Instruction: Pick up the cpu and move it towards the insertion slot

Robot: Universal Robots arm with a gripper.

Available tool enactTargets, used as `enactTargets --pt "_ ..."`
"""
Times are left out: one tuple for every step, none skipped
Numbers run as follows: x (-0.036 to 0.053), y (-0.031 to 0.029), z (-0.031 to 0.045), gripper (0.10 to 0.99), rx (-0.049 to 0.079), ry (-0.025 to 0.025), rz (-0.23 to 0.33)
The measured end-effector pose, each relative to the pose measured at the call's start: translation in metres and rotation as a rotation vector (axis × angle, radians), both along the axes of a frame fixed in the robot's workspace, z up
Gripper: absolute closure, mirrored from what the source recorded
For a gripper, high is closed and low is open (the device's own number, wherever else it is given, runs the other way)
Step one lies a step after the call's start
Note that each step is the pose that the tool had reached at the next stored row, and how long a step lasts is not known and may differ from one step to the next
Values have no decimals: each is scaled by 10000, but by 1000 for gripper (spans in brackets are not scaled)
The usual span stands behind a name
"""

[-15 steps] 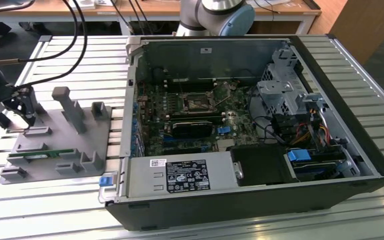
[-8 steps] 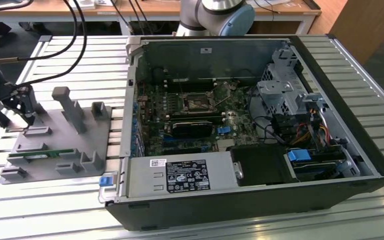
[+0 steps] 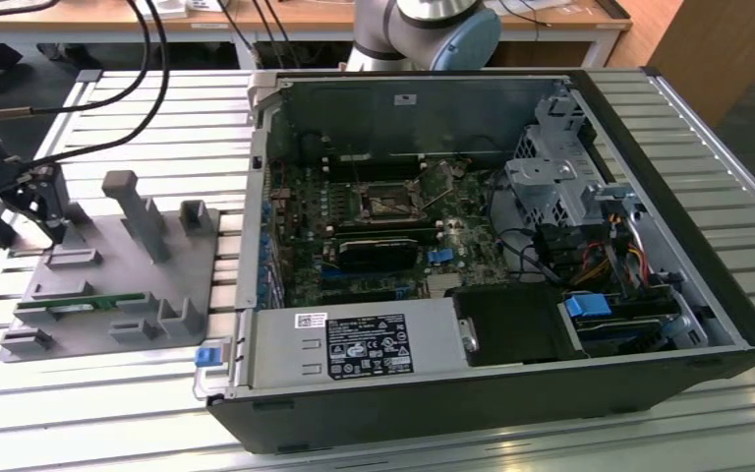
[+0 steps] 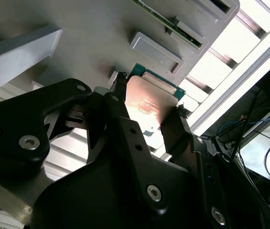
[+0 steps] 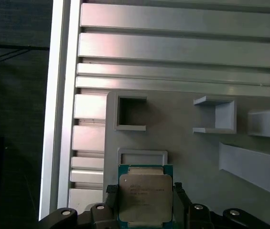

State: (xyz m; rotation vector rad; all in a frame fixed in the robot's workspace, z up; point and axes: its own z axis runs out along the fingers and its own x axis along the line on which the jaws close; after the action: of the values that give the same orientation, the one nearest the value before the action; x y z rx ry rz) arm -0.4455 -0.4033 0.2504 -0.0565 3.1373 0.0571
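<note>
The cpu [image 5: 145, 196] lies flat, silver top up, pinched by the gripper [image 5: 144, 190] across two opposite green edges. It is over the holder [image 3: 207, 285], at the far corner on the exterior view's left, just beside a shallow recess [image 5: 142, 156]. I cannot tell whether it has cleared the holder's face.

The slot [image 3: 388, 204] is well apart, toward the exterior view's right, on the board [image 3: 302, 275] inside the open case [image 3: 692, 295].

The grip bears on thin edges only, so to my mind the chip wants to be held level and centred, with no twist. A tilt could let it slip or catch a corner. A tall post [image 3: 135, 211] on the holder and the case's near wall both stand between gripper and slot. The lift should therefore go straight up and high enough to pass over both, and the travel should be slow.
</note>
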Motion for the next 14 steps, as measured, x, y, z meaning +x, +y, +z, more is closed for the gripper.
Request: enactTargets --pt "0 0 7 549 -1 1 0" --pt "0 0 13 549 0 1 0" --pt "0 0 20 549 0 1 0" --pt "0 1 26 549 0 1 0" --pt "0 1 33 549 0 1 0" --pt "0 1 39 549 0 0 0" --pt "0 1 45 549 0 0 0" --pt "0 1 52 549 0 0 -1" --pt "0 1 58 549 0 0 0" --pt "0 1 65 549 0 1 0" --pt "0 2 70 549 0 1 0" --pt "0 2 76 549 0 1 0" --pt "0 2 81 549 0 0 0" --pt "0 2 86 549 0 1 0"
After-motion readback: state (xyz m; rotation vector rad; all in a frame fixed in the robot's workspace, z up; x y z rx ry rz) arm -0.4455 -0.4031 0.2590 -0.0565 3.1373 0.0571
